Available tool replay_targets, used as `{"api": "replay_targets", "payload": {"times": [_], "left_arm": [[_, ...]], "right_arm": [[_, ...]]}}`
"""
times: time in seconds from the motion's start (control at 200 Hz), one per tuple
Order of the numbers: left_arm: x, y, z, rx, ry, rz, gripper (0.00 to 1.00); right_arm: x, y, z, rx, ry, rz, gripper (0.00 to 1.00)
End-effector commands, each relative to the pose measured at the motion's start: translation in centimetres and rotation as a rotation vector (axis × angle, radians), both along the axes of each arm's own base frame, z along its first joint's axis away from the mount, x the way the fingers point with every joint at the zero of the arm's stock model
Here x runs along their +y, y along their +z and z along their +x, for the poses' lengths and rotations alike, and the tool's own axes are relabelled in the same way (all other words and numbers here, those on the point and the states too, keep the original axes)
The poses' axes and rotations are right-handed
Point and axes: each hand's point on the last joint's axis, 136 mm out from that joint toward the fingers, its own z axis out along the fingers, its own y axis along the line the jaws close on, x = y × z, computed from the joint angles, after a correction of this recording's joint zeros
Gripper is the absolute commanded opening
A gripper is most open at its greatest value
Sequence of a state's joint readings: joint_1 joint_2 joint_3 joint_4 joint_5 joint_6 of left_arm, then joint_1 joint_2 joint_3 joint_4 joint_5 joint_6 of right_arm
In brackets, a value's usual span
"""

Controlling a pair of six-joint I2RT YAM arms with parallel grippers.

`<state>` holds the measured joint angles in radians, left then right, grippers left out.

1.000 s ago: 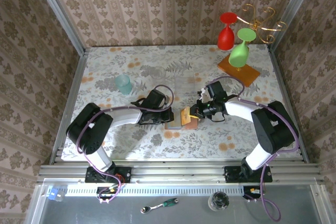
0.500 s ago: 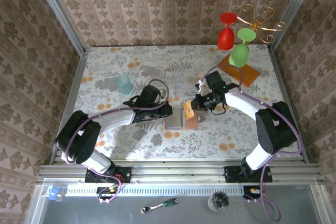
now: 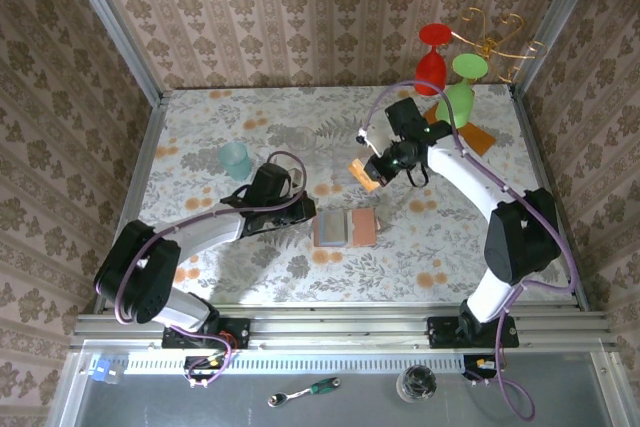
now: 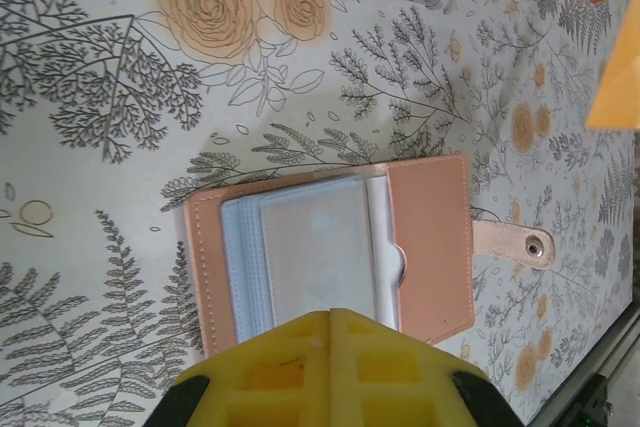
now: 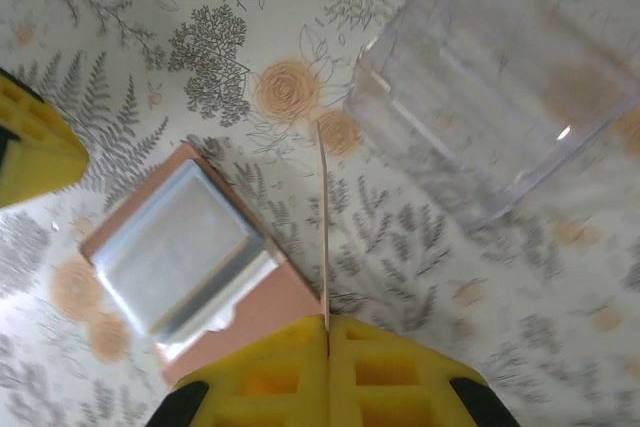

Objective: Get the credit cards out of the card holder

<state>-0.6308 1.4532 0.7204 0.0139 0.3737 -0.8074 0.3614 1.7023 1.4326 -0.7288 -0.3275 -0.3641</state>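
Holding one card aloft, holder low and to the near-left

Pinched between the shut fingers of the right claw (image 5: 327, 335): an orange card (image 5: 322, 227), seen edge-on from the wrist, long axis running straight out from the fingertips, faces upright rather than level. Raised off the table (image 3: 250, 127), free end over bare tablecloth. Just to the right of that edge in the wrist view, apart from it, a clear box (image 5: 490, 97).

Down and toward the near-left of the right claw, well apart from it, the card holder (image 3: 346, 229) — lying open and flat, long axis left to right in the overhead view, grey-blue pocket half on the left, tan half on the right.

Left claw (image 4: 330, 335) shut as well, gripping nothing, rising and backing away by the holder's left end and plainly the nearer of the two to the pockets. Not touching the leather. No telling about a second card behind the cloudy sleeves.

Judged from this, roughly halfway through, with one card out. Likely next for the right claw: a set-down, turning on tipping the card from upright to flat and landing it away from the holder — toward the box side rather than back over the pockets. Any further pull better left to the left claw.
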Motion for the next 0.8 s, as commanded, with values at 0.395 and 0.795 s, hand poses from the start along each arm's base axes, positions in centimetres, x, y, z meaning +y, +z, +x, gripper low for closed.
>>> {"api": "replay_targets", "payload": {"times": [0.395,0.795], "left_arm": [[2.7,0.8,1.1,-0.002,0.033,-0.014,0.01],[3.9,0.3,2.7,0.021,0.052,-0.012,0.01]], "right_arm": [[0.0,0.4,3.8,-0.080,0.459,-0.263,0.00],[1.5,-1.8,6.5,0.005,0.543,-0.258,0.00]]}}
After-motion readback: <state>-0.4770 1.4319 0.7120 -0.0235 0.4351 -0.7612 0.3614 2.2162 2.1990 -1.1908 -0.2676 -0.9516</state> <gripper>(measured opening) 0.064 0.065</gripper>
